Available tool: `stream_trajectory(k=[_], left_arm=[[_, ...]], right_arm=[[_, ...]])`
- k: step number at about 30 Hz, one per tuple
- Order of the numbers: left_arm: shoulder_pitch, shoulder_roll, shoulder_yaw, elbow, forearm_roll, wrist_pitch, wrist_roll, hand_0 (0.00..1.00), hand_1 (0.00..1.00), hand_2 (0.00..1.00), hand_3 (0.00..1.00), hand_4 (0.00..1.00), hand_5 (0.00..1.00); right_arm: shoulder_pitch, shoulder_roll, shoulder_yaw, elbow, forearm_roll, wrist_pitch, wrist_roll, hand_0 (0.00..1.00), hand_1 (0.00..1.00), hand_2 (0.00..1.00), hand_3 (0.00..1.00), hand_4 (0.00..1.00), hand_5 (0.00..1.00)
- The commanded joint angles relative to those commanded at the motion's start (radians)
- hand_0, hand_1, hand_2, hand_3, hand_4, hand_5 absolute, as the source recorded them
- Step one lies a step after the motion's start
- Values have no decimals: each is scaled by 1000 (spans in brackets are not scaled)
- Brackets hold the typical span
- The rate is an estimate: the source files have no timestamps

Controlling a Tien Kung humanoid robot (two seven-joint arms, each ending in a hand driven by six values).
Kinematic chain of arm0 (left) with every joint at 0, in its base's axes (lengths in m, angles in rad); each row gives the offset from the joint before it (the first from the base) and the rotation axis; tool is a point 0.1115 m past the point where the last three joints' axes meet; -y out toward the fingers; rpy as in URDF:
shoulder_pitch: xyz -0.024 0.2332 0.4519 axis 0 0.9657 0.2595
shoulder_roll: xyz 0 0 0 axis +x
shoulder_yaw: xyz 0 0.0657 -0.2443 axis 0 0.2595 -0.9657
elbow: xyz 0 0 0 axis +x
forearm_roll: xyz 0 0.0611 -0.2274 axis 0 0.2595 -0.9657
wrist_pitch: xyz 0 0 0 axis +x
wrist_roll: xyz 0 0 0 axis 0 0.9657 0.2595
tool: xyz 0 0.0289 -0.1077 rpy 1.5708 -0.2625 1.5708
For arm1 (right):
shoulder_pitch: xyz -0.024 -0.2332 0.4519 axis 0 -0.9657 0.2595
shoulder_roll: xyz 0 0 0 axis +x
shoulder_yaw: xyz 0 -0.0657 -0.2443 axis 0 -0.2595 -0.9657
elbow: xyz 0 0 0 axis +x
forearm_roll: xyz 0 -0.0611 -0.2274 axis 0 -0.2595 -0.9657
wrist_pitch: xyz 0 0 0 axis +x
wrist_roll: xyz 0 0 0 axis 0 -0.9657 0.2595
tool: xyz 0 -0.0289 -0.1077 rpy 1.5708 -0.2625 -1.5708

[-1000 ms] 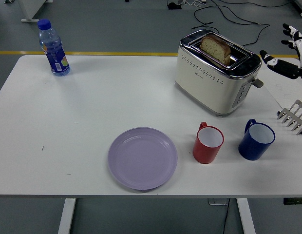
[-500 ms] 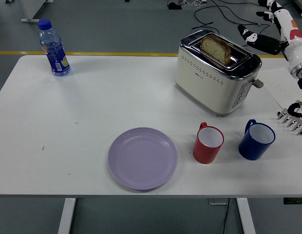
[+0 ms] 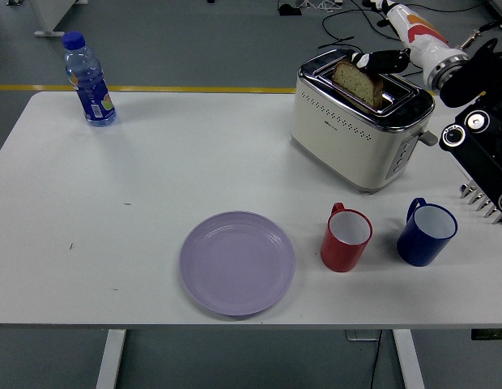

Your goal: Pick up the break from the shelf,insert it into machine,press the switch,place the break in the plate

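The robot's right arm (image 3: 478,130) enters from the right edge and stretches up and leftward over the table's far right side, its black forearm bulky in the foreground and the white wrist angled toward the top of the picture. At its end the right hand (image 3: 389,49) hovers just over the toaster (image 3: 360,121), its dark fingers (image 3: 385,58) extended toward the slice of bread (image 3: 358,79) — whether they actually touch the slice cannot be told, and the hand has nothing gripped, the fingers loosely apart rather than closed.

The bread stands upright in the toaster's slot, directly below and slightly left of the fingertips, its upper half sticking out. Below the hand, nearer the table's front edge, stand a red mug (image 3: 346,237) and a blue mug (image 3: 426,232) side by side. Further down and left of the hand lies an empty lilac plate (image 3: 237,262). Far to the hand's left, at the table's back corner, stands a water bottle (image 3: 87,79). The white table (image 3: 154,170) carries everything.
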Motion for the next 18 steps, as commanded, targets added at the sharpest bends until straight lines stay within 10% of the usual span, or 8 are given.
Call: stream_trajectory(k=[18], left_arm=[[5, 4, 28, 0, -24, 7, 1, 671, 586, 620, 650, 382, 998]], right_arm=[[178, 194, -132, -314, -140, 104, -126, 897, 819, 894, 915, 768, 302]])
